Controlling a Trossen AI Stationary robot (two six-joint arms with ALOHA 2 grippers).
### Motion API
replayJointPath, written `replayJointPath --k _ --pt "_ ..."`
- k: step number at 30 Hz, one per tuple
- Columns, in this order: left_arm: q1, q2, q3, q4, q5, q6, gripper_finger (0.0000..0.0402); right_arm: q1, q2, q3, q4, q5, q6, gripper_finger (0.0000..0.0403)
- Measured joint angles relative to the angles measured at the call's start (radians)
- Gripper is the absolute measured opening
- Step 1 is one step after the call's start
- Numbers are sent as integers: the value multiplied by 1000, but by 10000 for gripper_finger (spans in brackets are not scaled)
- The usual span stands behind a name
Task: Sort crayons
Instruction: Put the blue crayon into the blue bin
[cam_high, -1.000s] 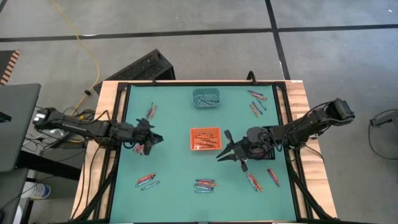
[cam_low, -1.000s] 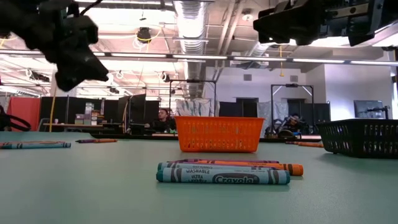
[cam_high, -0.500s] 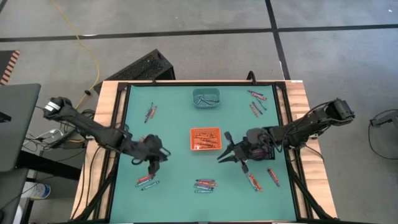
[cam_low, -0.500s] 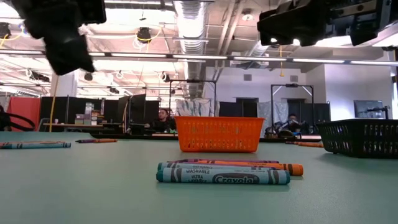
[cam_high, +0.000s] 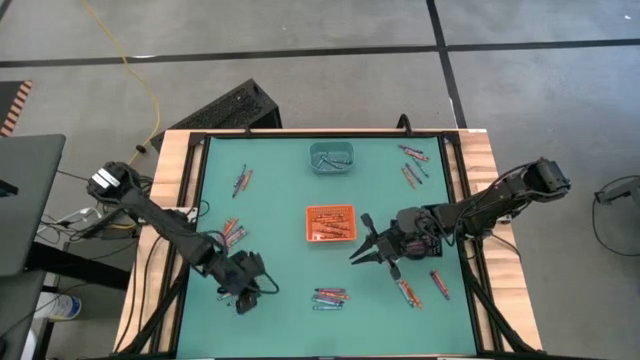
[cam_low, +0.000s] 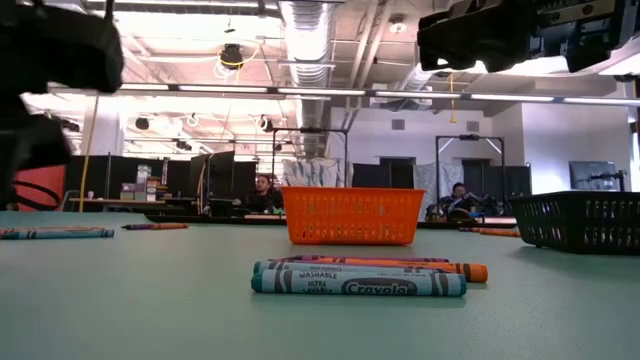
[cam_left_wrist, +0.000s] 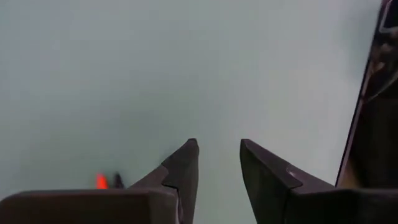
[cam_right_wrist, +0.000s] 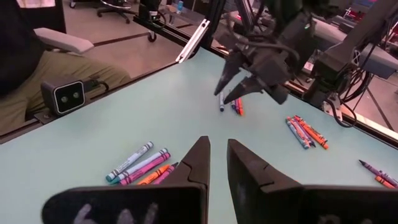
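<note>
Crayons (cam_high: 330, 297) scattered on mat, left pincer (cam_high: 243, 297) parted, empty, right pincer (cam_high: 366, 250) narrowly parted, empty

Grey concrete floor (cam_high: 300, 60) crossed by dark seams; a yellow cable (cam_high: 140, 75) trails far left; overhead, exposed silver ducting (cam_low: 315, 40) and strip lights (cam_low: 230, 90)
</note>
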Motion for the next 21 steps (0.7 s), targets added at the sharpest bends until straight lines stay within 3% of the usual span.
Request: replayJointPath --k 10,21 --pt "-55 80 47 -11 23 -74 112 0 0 0 0 0 -3 54" --pt "-56 80 135 -199 -13 -44 112 0 0 0 -1 0 -3 54"
